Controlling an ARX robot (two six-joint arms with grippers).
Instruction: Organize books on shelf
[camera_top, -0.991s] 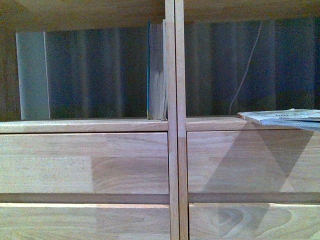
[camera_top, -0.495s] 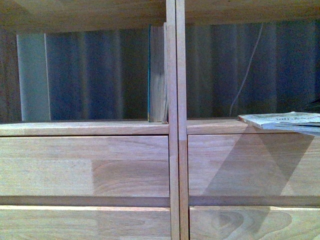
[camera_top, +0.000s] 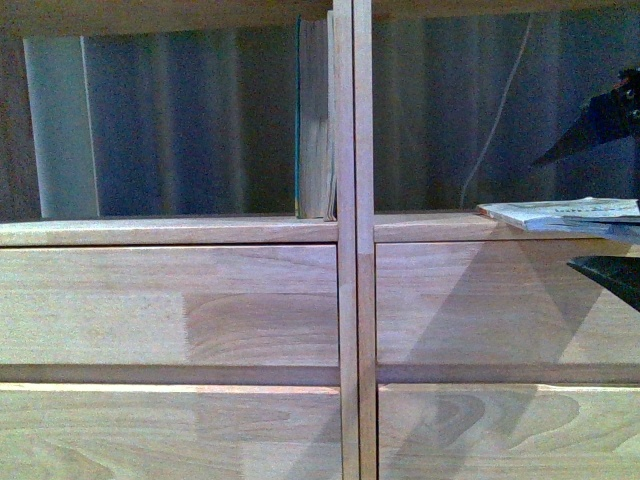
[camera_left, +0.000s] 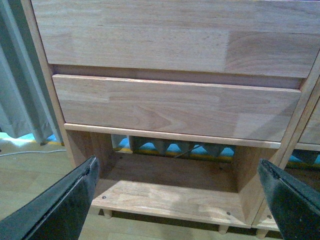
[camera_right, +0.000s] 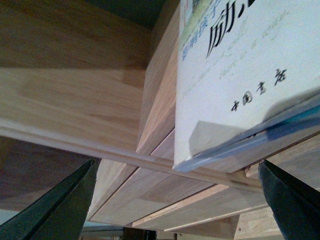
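Observation:
The light-wood shelf (camera_top: 346, 300) fills the front view. A teal book (camera_top: 314, 120) stands upright against the centre divider in the left compartment. A thin white paperback (camera_top: 560, 213) lies flat in the right compartment and sticks out over the shelf edge. My right gripper (camera_top: 550, 213) is open, with one dark finger above the paperback and one below it, not touching. In the right wrist view the paperback's white cover with dark lettering (camera_right: 235, 75) lies ahead of the open right gripper (camera_right: 177, 165). My left gripper (camera_left: 177, 162) is open and empty, low before the shelf's bottom compartment (camera_left: 170, 192).
A pale grey-green upright strip (camera_top: 60, 125) stands at the left of the left compartment. Plain drawer fronts (camera_top: 170, 310) lie below the open compartments. A thin cable (camera_top: 495, 110) hangs behind the right compartment. Short round legs (camera_left: 106, 214) and floor show in the left wrist view.
My right gripper's two fingers have come into the front view at the right edge, above and below the paperback. The shelf board sits slightly higher in the picture.

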